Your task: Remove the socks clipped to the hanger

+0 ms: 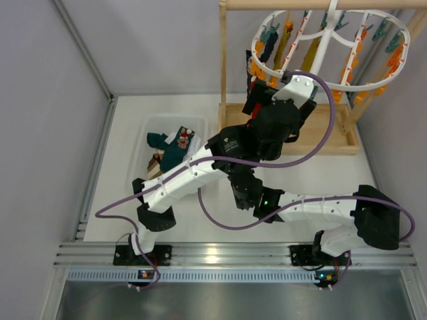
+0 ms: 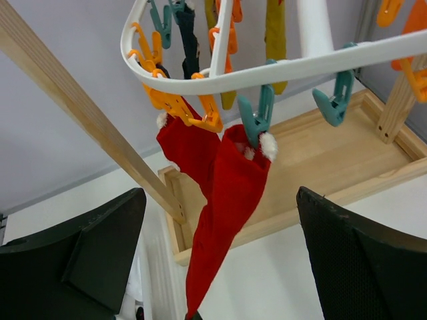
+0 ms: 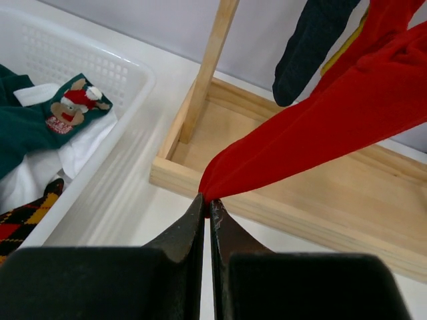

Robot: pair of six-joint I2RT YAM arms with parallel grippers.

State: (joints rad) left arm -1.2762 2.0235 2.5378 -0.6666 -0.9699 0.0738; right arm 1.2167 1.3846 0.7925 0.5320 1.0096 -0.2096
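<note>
Now, right gripper: pinched tight on red sock toe.
Left gripper: fingers wide apart, holding nothing, under hanger.
Sock cuff: clipped by teal pin.

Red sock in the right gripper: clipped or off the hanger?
The red sock is clipped: a teal clothespin grips its cuff on the hanger; the right gripper pinches its toe.

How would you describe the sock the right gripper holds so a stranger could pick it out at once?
Start at the white oval hanger above the wooden stand. On its rim, find the red sock hung from a teal clothespin. Unlike the other red sock beside it, on orange clothespins, this one is stretched taut, its toe pinched in the right gripper.
</note>
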